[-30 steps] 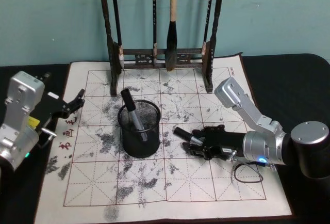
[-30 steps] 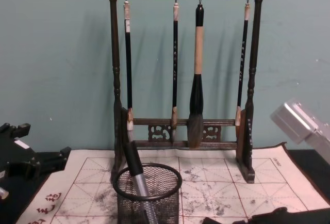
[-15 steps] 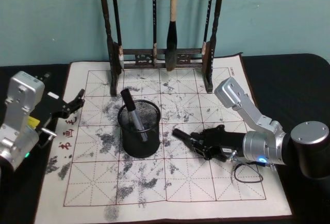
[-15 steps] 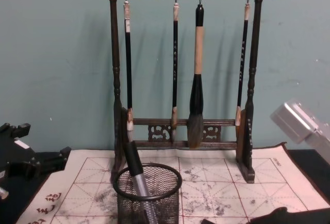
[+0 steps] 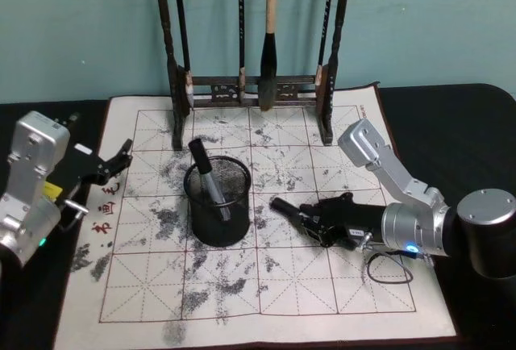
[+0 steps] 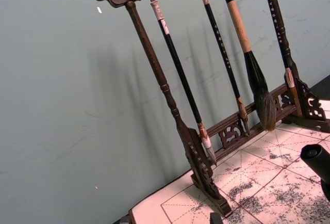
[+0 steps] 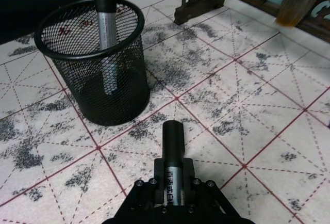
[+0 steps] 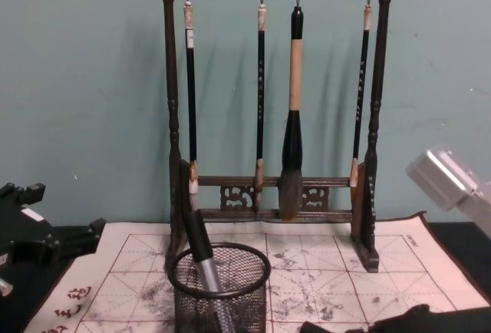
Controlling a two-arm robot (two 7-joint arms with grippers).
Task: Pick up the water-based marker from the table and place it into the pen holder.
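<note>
The marker (image 7: 172,140) sits in the right gripper (image 5: 313,221), whose jaws are closed tight on its body, low by the cloth (image 5: 242,285) and just right of the pen holder (image 5: 219,225). I think the grab is done, so next it must lift, tip upright and drop in beside the other marker (image 5: 205,174). The left gripper (image 5: 111,164) waits far left.

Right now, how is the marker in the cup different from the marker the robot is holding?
The marker in the pen holder stands leaning, cap up; the held marker lies nearly flat, low over the cloth. The first rests free inside the mesh pen holder; the second is clamped in the right pincer, beside it. Both have a black cap and silvery barrel. The left pincer waits by the cloth's left edge.
</note>
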